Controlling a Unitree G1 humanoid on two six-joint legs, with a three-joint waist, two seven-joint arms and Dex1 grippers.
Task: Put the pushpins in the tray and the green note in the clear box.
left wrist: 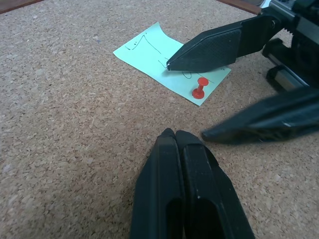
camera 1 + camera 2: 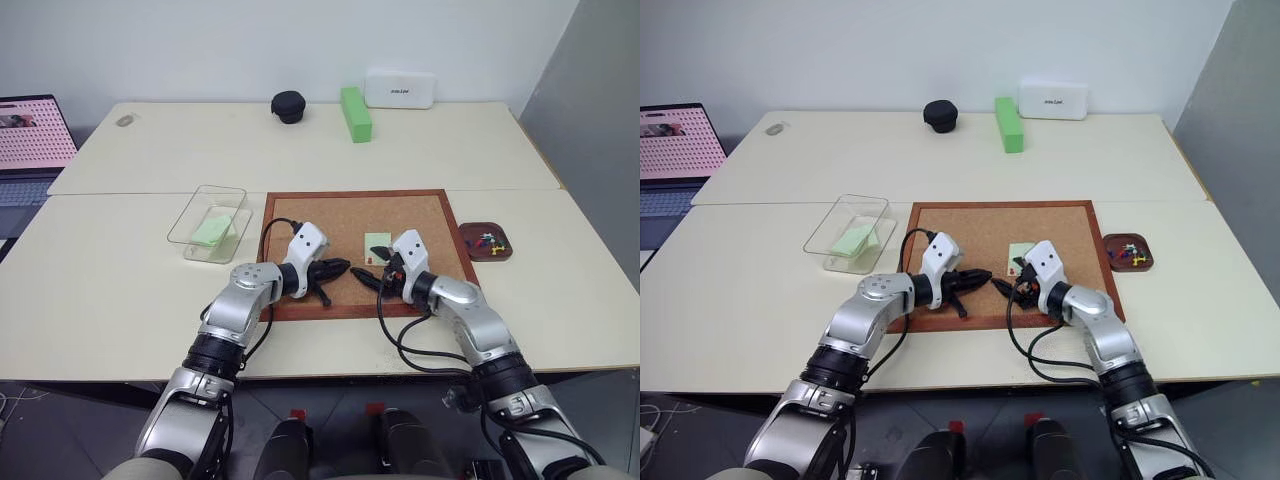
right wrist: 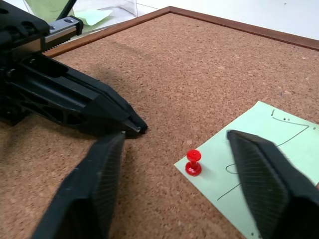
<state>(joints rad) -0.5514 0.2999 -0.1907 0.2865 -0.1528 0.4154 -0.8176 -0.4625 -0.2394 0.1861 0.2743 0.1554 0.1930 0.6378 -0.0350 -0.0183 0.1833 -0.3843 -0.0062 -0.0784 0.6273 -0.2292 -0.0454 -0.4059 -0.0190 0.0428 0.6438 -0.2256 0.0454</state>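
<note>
Both grippers low over the cork board (image 2: 330,215), flanking a pinned green note (image 3: 259,149).

Left gripper (image 1: 174,137): fingers pressed together, holding nothing, tips on bare cork short of the note. Right gripper (image 3: 174,144): fingers spread wide, empty, one either side of the red pushpin (image 3: 193,162) standing in the note's near corner. The wrist views resolve that pin and the pen marks on the note; the head views show at most a red speck. The head views show the clear box (image 2: 207,222) just off the board's left edge, a pale-green slip already inside, and the tray (image 2: 486,242) off its right edge holding pushpins (image 2: 486,239). The board beyond the note is bare.
</note>
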